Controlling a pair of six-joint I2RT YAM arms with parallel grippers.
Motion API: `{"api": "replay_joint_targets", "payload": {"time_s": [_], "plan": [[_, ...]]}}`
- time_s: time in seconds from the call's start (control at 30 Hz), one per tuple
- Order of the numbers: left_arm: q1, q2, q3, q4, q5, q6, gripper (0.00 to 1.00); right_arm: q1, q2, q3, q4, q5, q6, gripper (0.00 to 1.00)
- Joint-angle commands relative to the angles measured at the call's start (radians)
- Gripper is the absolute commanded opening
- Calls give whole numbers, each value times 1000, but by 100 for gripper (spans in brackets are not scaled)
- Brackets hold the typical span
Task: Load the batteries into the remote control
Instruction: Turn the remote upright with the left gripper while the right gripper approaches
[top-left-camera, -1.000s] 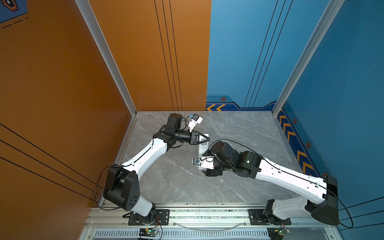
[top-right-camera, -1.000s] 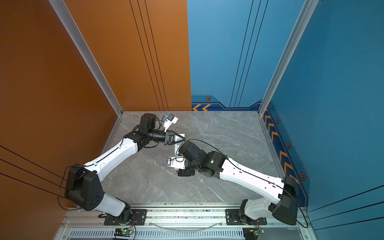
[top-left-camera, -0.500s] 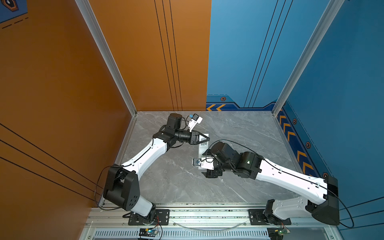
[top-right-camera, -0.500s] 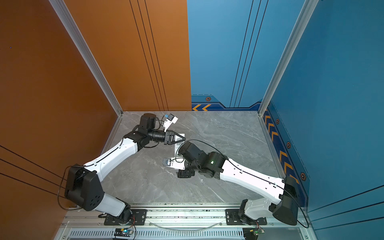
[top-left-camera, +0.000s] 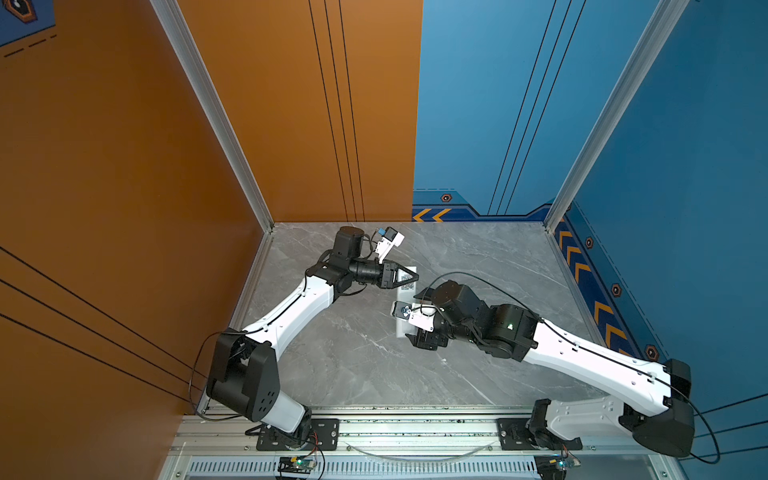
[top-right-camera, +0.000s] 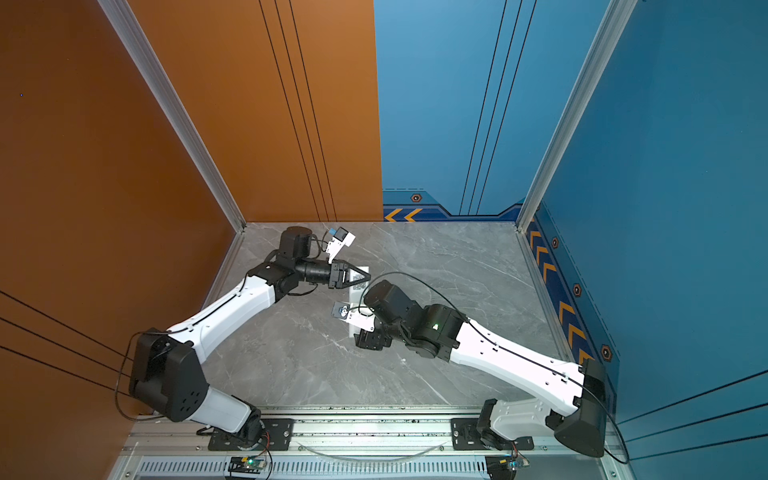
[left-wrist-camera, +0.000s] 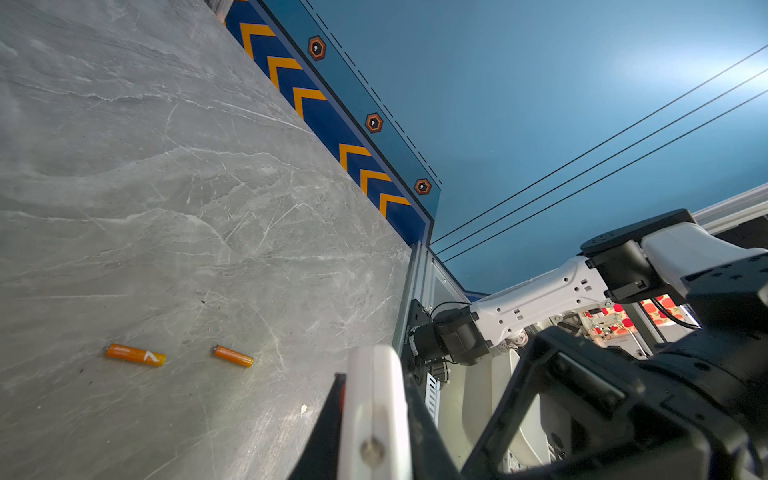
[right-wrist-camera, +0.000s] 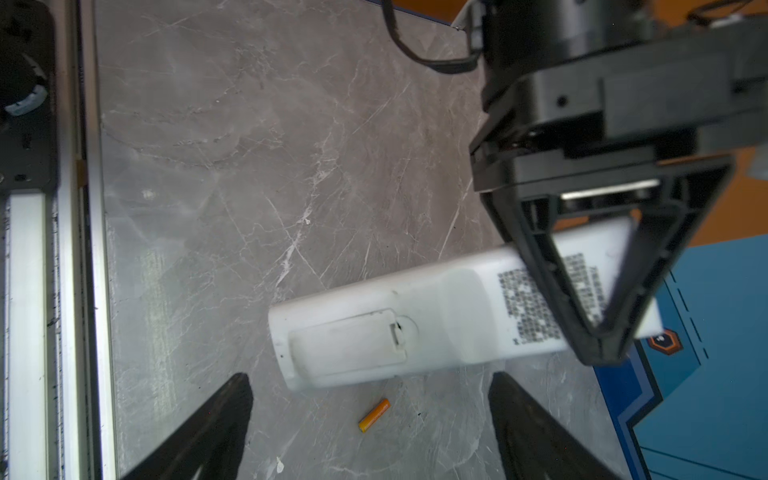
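Right wrist view, entry one: remote control (right-wrist-camera: 419, 320), slim white plastic body, back side up, battery cover (right-wrist-camera: 349, 347) still seated with its small latch tab showing. It is held off the grey table (right-wrist-camera: 232, 174) at its printed-label end by the left gripper (right-wrist-camera: 602, 332), whose jaws are clamped on it. Judged light, rigid and smooth, so likely to pivot or slip if pushed far from the held end; the long edges beside the cover look the safest second hold.

Entry two: right gripper (right-wrist-camera: 370, 432), fingers spread wide below the cover end, holding nothing.

Entry three: batteries, one (left-wrist-camera: 135, 354) and another (left-wrist-camera: 233, 356), short orange cylinders lying loose on the table, apart. Judged light, hard and prone to roll; best pinched across the middle of the barrel.
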Motion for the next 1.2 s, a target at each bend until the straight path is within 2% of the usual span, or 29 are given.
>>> {"api": "replay_joint_targets", "payload": {"time_s": [0.0,0.13,0.2,0.4,0.57,0.73,1.03,1.17], "plan": [[34,-1,34,-22,-100,-14,0,-33,-24,52,22,119,236,89],[71,11,27,-31,-195,-55,0,-97,-24,66,0,138,490,91],[77,8,22,-45,-251,-60,0,-133,-31,47,0,104,595,91],[96,-4,0,-92,-415,-99,0,-173,-40,-25,25,53,759,90],[96,-17,-20,-107,-512,-134,0,-179,-25,-73,110,-11,820,89],[90,-24,-17,-139,-562,-141,0,-176,28,-80,179,-72,835,89],[85,-30,4,-201,-628,-142,0,-194,170,-46,266,-239,839,89],[86,-26,11,-208,-624,-141,0,-212,218,-38,307,-291,843,88]]}}
